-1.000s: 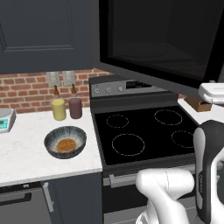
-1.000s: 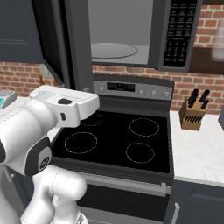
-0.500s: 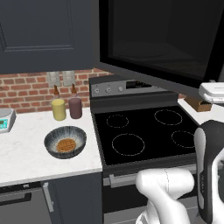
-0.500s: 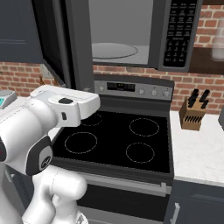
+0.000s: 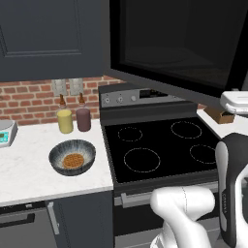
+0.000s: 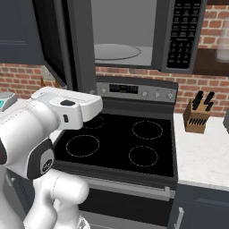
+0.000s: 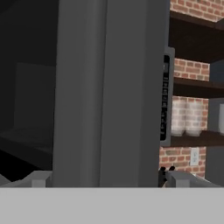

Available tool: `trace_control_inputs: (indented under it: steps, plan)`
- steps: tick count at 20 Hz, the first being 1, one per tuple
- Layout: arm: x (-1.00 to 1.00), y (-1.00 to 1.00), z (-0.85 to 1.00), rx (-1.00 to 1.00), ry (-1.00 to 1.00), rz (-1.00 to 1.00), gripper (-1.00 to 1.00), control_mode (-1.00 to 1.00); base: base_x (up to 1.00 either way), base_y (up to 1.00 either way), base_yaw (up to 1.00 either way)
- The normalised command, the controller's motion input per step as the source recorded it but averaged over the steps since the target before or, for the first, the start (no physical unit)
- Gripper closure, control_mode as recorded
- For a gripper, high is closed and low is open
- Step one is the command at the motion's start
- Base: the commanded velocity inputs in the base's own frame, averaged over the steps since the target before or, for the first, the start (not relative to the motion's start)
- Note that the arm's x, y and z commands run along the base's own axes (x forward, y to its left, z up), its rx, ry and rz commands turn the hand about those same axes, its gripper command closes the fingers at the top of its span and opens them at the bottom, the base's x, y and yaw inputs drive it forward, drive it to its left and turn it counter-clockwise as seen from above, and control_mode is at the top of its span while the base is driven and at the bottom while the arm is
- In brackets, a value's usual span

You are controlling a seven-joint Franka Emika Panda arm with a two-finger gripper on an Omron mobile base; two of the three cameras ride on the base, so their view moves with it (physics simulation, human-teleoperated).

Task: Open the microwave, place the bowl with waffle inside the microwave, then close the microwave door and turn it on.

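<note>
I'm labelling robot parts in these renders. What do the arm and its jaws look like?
The arm is glossy white with rounded, bulbous links and dark charcoal joint bands; one carries a small grey ring mark. A boxy white hand block has a black oval button. The gripper has two small grey jaws.

I see the white marble counter (image 5: 29, 167) left of the stove. On it stand the bowl (image 5: 72, 157) with the waffle (image 5: 73, 160), a yellow jar (image 5: 65, 121), a maroon jar (image 5: 83, 119) and a small scale (image 5: 7, 132).

Speckled grey-blue bowl (image 5: 72, 157), golden grid-patterned waffle (image 5: 73, 160), charcoal microwave door (image 5: 177, 46) with black glass.
</note>
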Motion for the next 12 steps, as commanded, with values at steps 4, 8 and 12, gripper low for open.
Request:
trace_control_inputs:
  steps: [4,8,12]
  plan:
    - [0.0,0.0,0.0,0.0,0.0,0.0,-1.0,-1.0,0.0,0.0,0.0]
    - [-0.11,0.0,0.0,-0.01,-0.12,0.0,-1.0,-1.0,0.0,0.0,0.0]
    - [-0.28,0.13,0.0,-0.08,-0.06,0.01,-1.0,-1.0,0.0,0.0,0.0]
